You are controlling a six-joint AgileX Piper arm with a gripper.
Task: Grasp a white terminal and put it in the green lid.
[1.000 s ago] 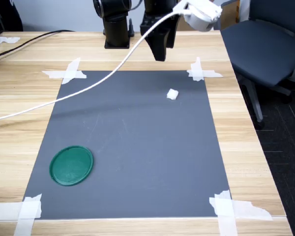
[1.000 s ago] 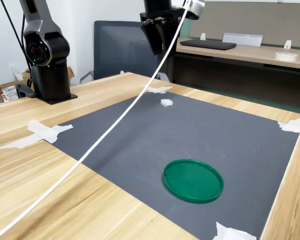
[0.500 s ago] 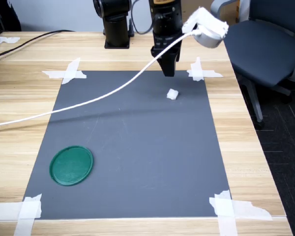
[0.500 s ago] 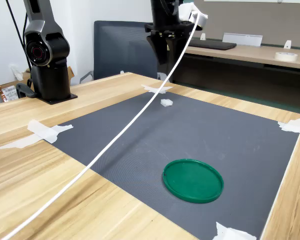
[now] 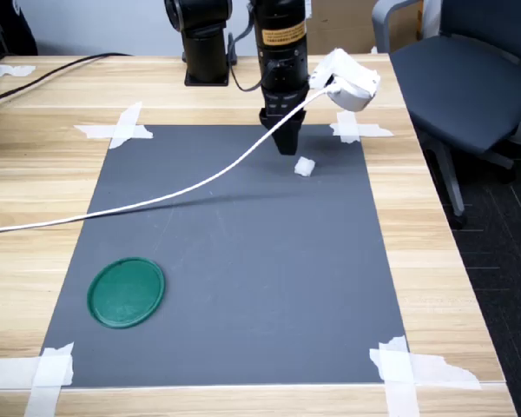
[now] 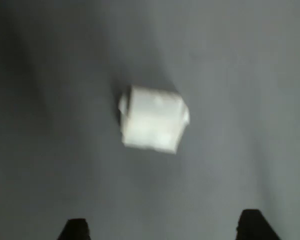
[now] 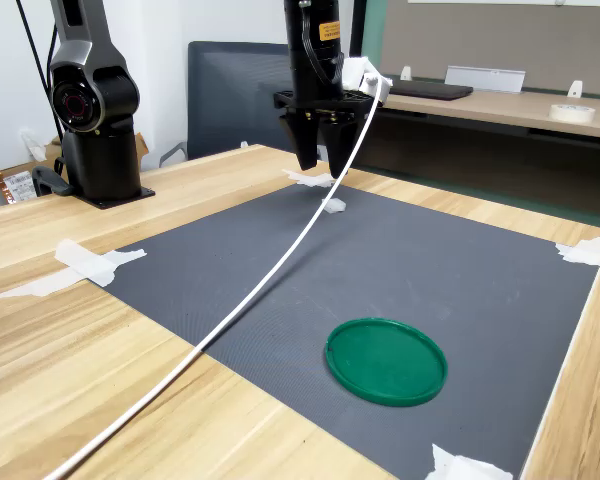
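Wrist view frames the white terminal [image 6: 153, 125] lying on the grey mat [image 6: 240, 60], blurred, with two dark fingertips [image 6: 76, 229] of the tool seen at the frame's edge, set wide apart and not touching the piece. The tool is thus shown with its jaws spread and nothing between them.

In the first exterior view, the tool [image 5: 286, 143] is pointed straight down over the far part of the grey mat [image 5: 234, 252], and the white terminal [image 5: 305, 166] is seen just to the right of and slightly nearer than its tip, resting on the mat, apart from the fingers. In the second exterior view, the tool [image 7: 320, 162] is held above the mat, and the white terminal [image 7: 334, 205] lies just below and beside it.

The green lid [image 5: 126, 292] is placed flat on the mat's near left corner in the first exterior view, well apart from the terminal; in the second exterior view the green lid [image 7: 386, 360] is empty. A white cable [image 5: 139, 204] is draped from the arm across the mat and over the wooden tabletop [image 5: 52, 174].
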